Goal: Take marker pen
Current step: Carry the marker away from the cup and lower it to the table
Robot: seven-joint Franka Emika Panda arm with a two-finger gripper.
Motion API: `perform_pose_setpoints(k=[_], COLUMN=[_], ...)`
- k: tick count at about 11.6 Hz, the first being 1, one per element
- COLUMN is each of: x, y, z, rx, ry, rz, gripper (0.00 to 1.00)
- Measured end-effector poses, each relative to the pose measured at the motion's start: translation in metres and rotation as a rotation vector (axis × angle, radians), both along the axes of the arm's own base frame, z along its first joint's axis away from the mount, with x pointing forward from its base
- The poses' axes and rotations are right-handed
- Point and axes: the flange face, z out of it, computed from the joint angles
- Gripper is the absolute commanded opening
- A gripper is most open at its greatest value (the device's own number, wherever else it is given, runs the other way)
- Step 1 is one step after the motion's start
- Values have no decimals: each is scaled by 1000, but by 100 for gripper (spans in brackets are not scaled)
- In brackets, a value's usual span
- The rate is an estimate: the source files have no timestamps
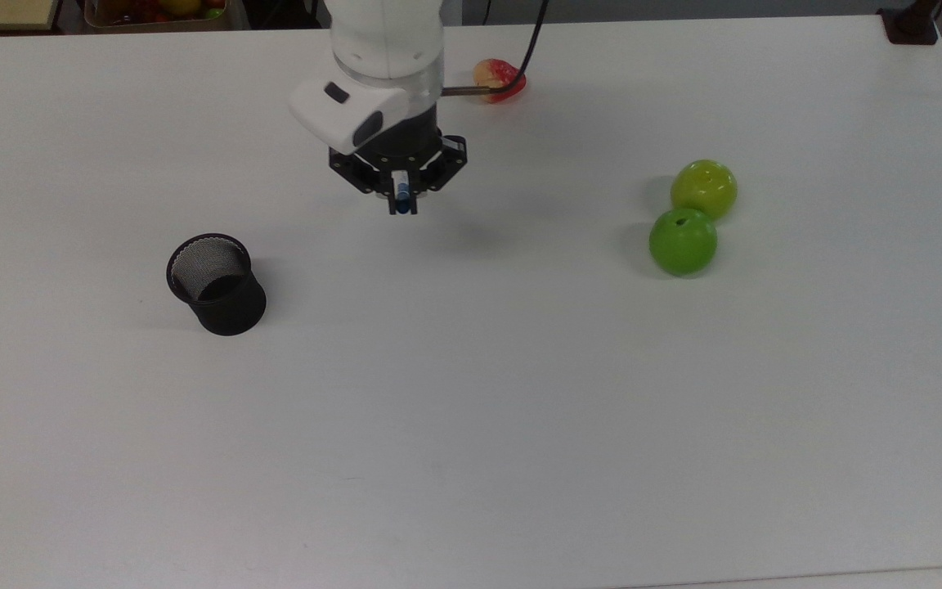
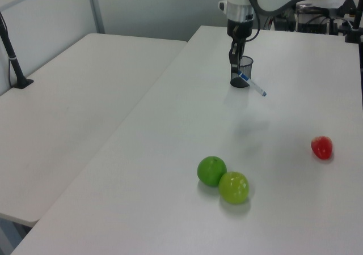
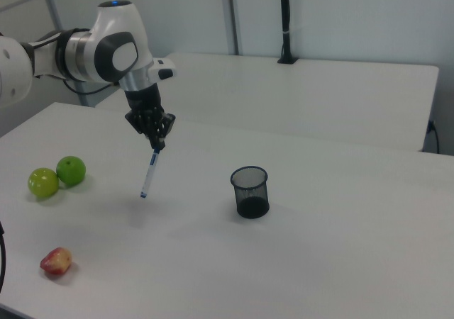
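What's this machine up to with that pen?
A white robot arm's gripper is shut on a marker pen and holds it in the air above the white table, hanging down at a strong tilt. The black mesh cup stands upright with nothing showing inside it, off to the top view's left of the gripper. Two green apples sit touching each other on the top view's right, and a red fruit lies apart from them.
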Motion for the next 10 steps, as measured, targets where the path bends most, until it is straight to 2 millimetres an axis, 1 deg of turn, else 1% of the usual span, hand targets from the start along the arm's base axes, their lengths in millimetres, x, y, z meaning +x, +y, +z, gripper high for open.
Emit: perform_pose_setpoints(k=[3,5,6,8,10], x=[0,1,1,1,2], y=[25,37,41,43,43], z=[-41,-69,-77,-85,-92], rx=[15,19,25,33,36], ry=[71,113,128,140,151], rz=[26,34,35,32,30], gripper=[3,3,3,4,10])
